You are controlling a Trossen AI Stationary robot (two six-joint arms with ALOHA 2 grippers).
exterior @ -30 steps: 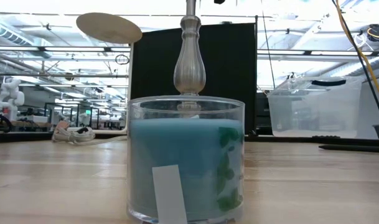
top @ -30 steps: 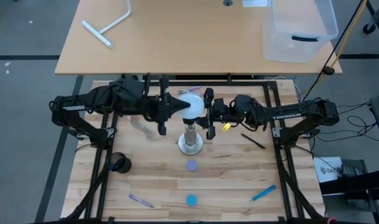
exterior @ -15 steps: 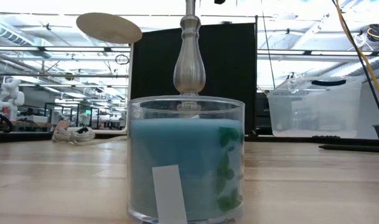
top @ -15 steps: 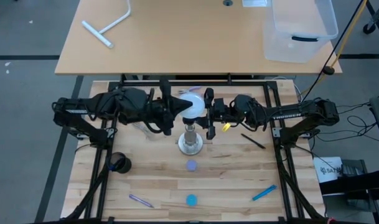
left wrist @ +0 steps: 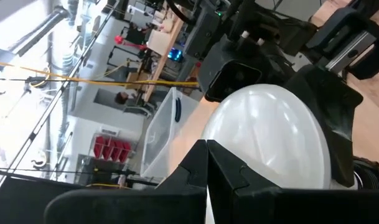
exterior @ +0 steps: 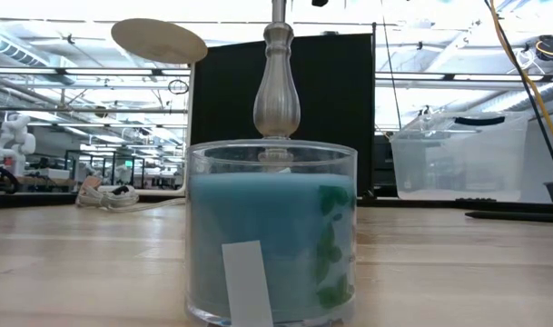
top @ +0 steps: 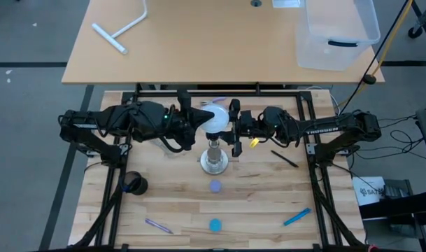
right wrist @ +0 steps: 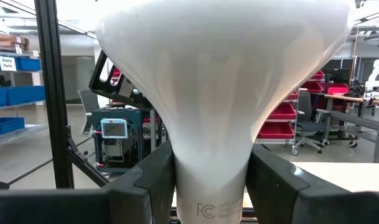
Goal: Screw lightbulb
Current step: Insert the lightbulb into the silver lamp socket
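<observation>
From above: the lightbulb (top: 216, 117) sits over the top of the silvery socket stand (top: 214, 159), which stands near the middle of the wooden table (top: 254, 203). My right gripper (top: 231, 128) comes in level from the stand's right and grasps the lightbulb by its neck. My left gripper (top: 196, 119) comes in from the stand's left, fingers clenched together on nothing, their tip at the globe's side. On the table nearer than the stand: a purple disc (top: 215, 186), a blue disc (top: 215, 225), a blue pen (top: 296, 217). From table height: a glass jar candle (exterior: 271, 232) of blue wax fills the foreground, and the stand's post (exterior: 277, 86) rises behind it. Left wrist camera: my left fingers (left wrist: 205, 171) pressed together before the white globe (left wrist: 270, 137). Right wrist camera: my right fingers (right wrist: 273, 174) on either side of the lightbulb's narrow neck (right wrist: 211, 186), touching it.
</observation>
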